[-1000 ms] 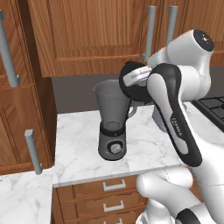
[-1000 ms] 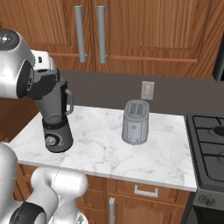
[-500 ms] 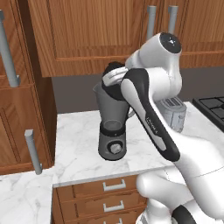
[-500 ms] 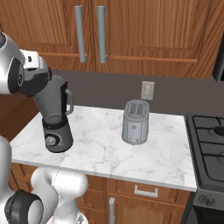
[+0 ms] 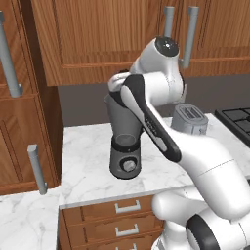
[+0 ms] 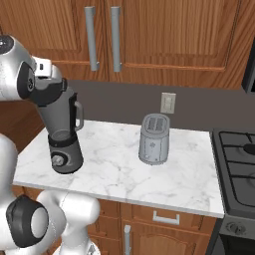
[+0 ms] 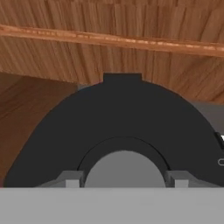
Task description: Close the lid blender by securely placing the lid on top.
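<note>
Pinching the lid (image 7: 122, 118) knob, the gripper (image 7: 124, 178) hides the blender (image 6: 63, 130) mouth.

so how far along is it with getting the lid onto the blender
Done: the flat round black lid is picked up, its raised knob between the gripper fingers, and carried to the top of the tall translucent grey blender on the marble counter. In hand: the gripper holds it at the jar mouth. Left: whether it is fully seated is hidden by the arm; pressing down and releasing probably remain.
</note>
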